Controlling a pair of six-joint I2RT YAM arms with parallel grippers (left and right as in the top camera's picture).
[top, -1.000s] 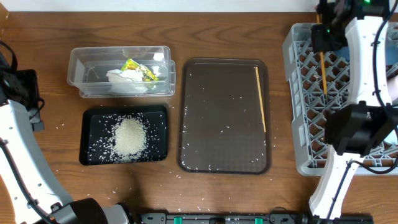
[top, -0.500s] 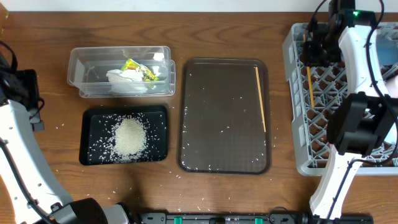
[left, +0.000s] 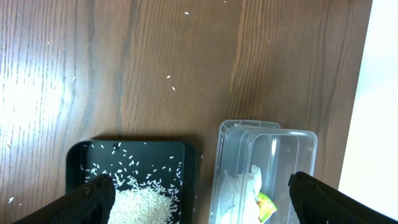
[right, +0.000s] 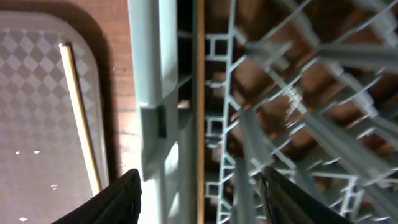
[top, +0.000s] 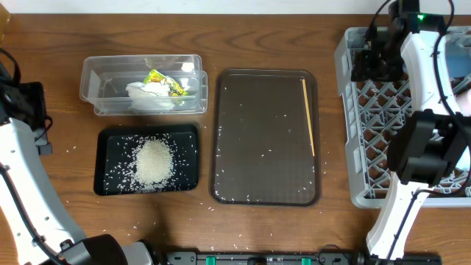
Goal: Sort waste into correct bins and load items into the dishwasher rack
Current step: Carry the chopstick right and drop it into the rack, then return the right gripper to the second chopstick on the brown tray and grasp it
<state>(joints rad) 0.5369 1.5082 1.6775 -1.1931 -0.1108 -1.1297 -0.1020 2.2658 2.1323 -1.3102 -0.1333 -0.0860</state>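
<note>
While the right pincer (right: 199, 186) hangs above the big square grey plastic lattice rack (right: 155, 62), its fingers stand apart and grip nothing. A thin wooden chopstick (right: 199, 93) lies loose in the gap between them, among the dividers just inside the rack's wall. Beside that wall, on the wooden counter (top: 257, 37), sits a large brown rectangular serving tray (top: 265, 140), with a second thin wooden chopstick (top: 308, 118) lying along its rack-side edge. The left pincer (left: 202, 186) is spread wide and empty, high over the counter's other end. Below it, a clear plastic rectangular tub (left: 267, 134) holds a crumpled white tissue (left: 239, 186) and a small yellow-green snack wrapper (left: 266, 205). Just beside the tub, a shallow black rectangular tray (left: 78, 162) carries a heap of loose white rice grains (left: 143, 208), with stray grains (left: 168, 77) on the wood around it.
</note>
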